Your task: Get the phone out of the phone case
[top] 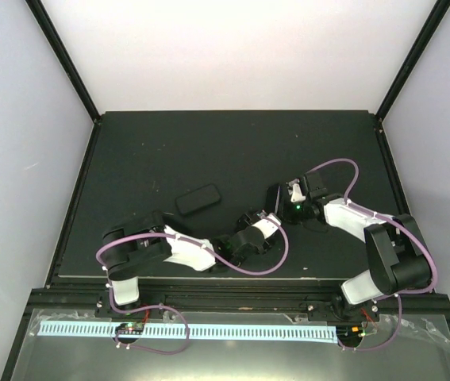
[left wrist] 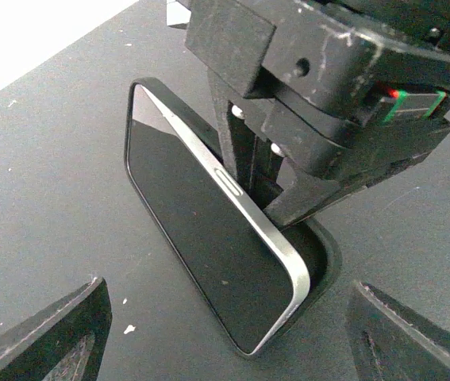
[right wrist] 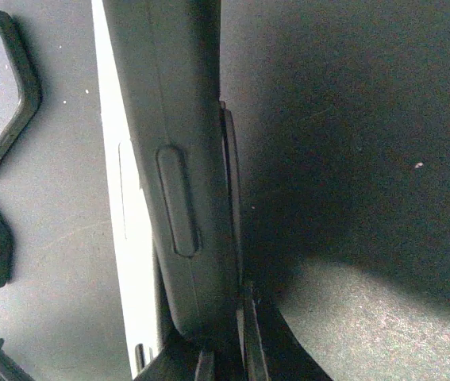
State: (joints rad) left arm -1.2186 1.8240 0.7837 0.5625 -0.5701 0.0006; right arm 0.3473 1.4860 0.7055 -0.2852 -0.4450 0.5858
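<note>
The phone [left wrist: 209,238] — dark glass screen, silver frame — stands tilted on its long side, its upper edge peeled clear of the black case [left wrist: 322,252], its lower edge seated in the rim. Both sit right of the middle of the table [top: 129,159]

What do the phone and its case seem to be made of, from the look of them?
The phone has a dark glossy front, likely glass, since it mirrors light; its pale silver rim looks like satin metal. The phone case is matte black, probably soft rubber or silicone, with a moulded button bump.
</note>
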